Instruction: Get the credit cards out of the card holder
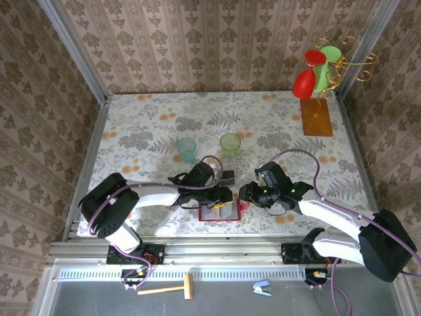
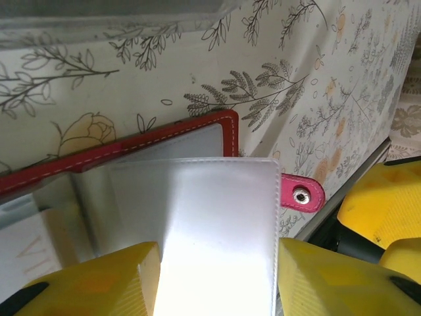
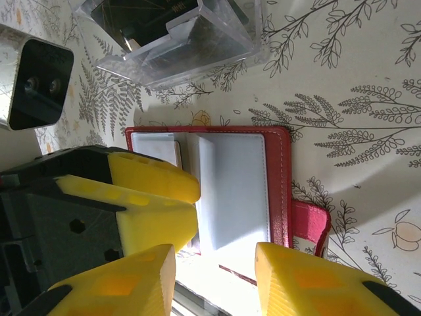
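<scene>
Left end effector (image 2: 217,283), jaws parted, straddles a clear pocket (image 2: 217,210) of the open card holder (image 1: 220,212), lying long axis left-right at the near edge of the counter (image 1: 164,118); right end effector (image 3: 214,276) hovers released just right of it.

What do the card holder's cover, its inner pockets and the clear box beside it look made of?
Card holder cover: red leather or imitation, matte, pale stitching along the edge. Pockets: soft clear-grey plastic film, glossy, catching glare. Box: rigid clear plastic, sharp moulded edges, likely acrylic.
</scene>
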`<move>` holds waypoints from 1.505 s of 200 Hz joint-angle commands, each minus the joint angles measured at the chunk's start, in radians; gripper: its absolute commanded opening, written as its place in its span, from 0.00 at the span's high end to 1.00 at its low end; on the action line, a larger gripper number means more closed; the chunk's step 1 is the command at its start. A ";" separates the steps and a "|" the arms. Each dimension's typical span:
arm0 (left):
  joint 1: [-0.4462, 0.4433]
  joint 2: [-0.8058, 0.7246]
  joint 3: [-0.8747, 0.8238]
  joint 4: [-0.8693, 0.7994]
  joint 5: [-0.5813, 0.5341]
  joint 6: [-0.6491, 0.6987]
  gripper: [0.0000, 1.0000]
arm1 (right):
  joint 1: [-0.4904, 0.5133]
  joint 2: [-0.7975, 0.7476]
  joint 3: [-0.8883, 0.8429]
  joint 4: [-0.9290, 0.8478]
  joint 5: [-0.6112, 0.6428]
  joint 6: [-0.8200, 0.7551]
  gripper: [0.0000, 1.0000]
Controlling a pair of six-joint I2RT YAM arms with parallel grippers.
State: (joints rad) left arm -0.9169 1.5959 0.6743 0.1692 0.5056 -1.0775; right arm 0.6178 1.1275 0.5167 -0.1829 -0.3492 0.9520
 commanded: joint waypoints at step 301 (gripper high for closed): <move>0.150 -0.350 -0.308 -0.040 -0.049 0.025 0.71 | 0.191 0.468 0.218 0.203 -0.055 0.082 0.78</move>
State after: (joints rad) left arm -0.7773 1.2598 0.3885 0.1425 0.4641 -1.0763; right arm 0.7971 1.5665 0.7044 0.0006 -0.3874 1.0210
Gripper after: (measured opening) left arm 0.299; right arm 0.220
